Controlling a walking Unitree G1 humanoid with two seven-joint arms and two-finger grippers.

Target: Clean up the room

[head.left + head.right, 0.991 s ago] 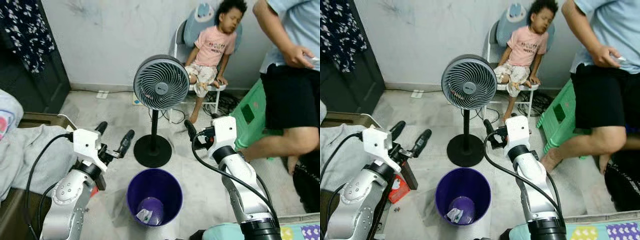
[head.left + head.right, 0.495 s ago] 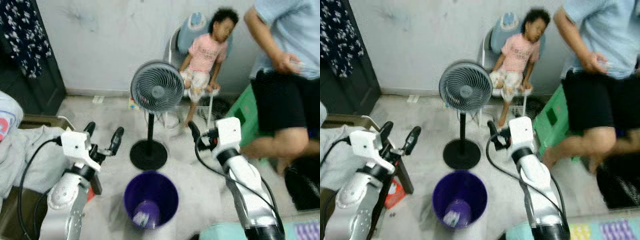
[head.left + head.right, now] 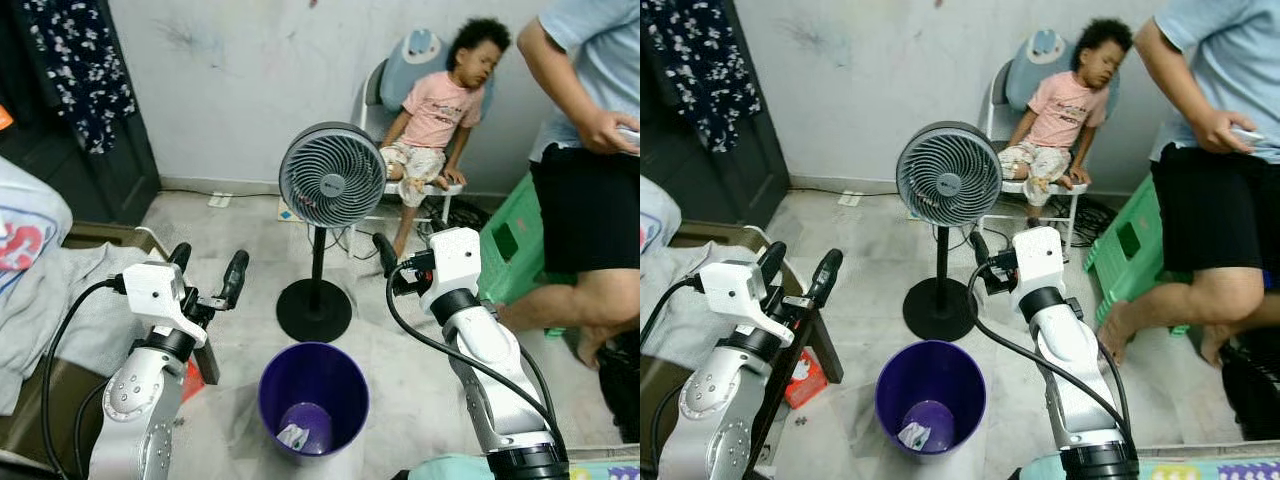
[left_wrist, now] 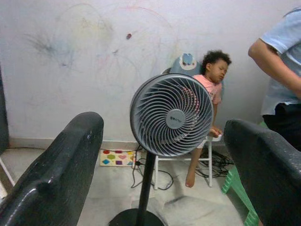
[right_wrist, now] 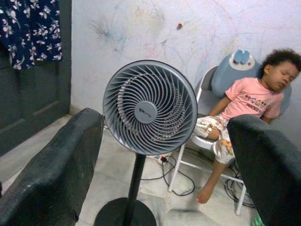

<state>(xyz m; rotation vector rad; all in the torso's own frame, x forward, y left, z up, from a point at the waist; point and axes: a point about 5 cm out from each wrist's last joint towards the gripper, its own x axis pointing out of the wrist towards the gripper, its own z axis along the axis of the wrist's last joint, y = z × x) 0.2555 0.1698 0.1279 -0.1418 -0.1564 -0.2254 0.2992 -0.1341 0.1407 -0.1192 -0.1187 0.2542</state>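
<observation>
A purple bin (image 3: 313, 398) stands on the pale floor (image 3: 240, 225) between the robot's two raised arms, a scrap of crumpled paper (image 3: 291, 436) lying at its bottom. The left gripper (image 3: 207, 268) hangs above the floor beside a bed heaped with grey laundry (image 3: 60, 310), its fingers apart and holding nothing; a red box (image 3: 800, 377) sits on the floor under that arm. The right gripper (image 3: 392, 258), fingers also spread and empty, points toward a pedestal fan (image 3: 331, 176) standing just beyond the bin. Behind the fan a child (image 3: 440, 110) sleeps in a chair (image 3: 375, 95) against the scribbled wall (image 3: 260, 70), while a person (image 3: 590, 150) sits at right on a green stool (image 3: 510, 250).
</observation>
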